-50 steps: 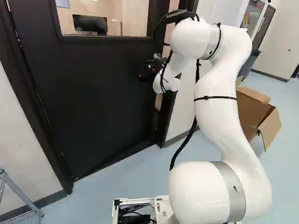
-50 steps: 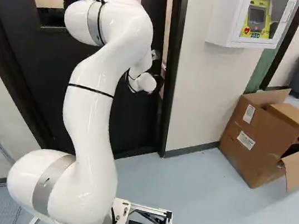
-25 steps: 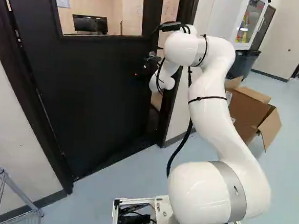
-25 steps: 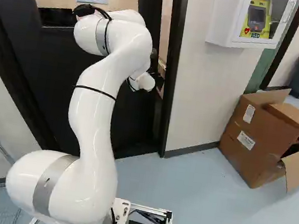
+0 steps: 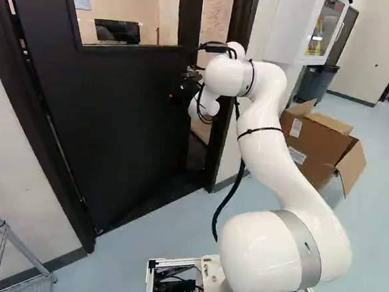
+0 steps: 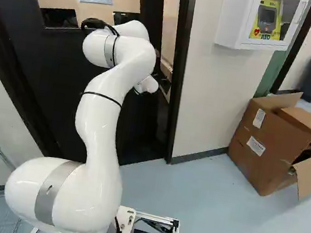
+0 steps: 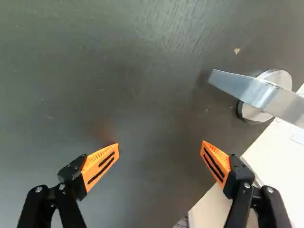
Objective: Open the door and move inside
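The black door [image 5: 110,113] with its window stands ajar, swung away from the arm; a gap shows between its free edge and the frame [image 5: 229,88]. At the end of my arm, the gripper [image 5: 184,90] is close to the door face by that free edge. Seen from the wrist, the gripper [image 7: 160,146] is open, its orange pads wide apart with only the dark door surface [image 7: 142,85] ahead of them. The silver lever handle [image 7: 256,90] lies ahead and to one side, outside the fingers. Whether the fingertips touch the door I cannot tell.
Right of the doorway are a pale wall [image 6: 207,101] and a white cabinet [image 6: 235,17]. Open cardboard boxes [image 6: 268,145] stand on the floor beyond. A wire rack [image 5: 4,239] is at the left. Through the gap, part of the other room shows.
The door has swung farther away, widening the gap at its free edge. My arm has reached forward and leftward in the left base view along with it. The base has not moved.
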Motion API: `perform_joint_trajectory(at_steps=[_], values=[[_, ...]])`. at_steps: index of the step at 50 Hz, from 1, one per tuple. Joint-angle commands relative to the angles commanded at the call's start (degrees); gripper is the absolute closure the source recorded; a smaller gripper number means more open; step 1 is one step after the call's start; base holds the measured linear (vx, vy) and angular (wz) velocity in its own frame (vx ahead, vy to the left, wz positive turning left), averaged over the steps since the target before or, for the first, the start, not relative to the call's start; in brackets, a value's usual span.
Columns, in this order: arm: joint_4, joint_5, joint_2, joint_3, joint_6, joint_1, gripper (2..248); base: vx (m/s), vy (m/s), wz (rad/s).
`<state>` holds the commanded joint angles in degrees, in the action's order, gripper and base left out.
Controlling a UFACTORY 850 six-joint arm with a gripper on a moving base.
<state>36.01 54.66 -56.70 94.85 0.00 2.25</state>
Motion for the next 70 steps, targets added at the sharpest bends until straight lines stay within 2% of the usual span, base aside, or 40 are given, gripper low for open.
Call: perform_joint_trajectory(at_steps=[24, 34, 43, 50, 70], values=[[-6.9, 0.0, -5.6, 8.4, 0.0, 2.8, 3, 0.000, 0.000, 0.000], [-9.5, 0.0, -6.8, 10.2, 0.0, 3.9, 3, 0.000, 0.000, 0.000], [-10.2, 0.0, -7.1, 10.6, 0.0, 4.4, 3, 0.000, 0.000, 0.000], [-10.2, 0.0, -6.1, 9.2, 0.0, 4.5, 3, 0.000, 0.000, 0.000], [-10.2, 0.0, 0.8, -1.2, 0.0, 4.3, 3, 0.000, 0.000, 0.000]])
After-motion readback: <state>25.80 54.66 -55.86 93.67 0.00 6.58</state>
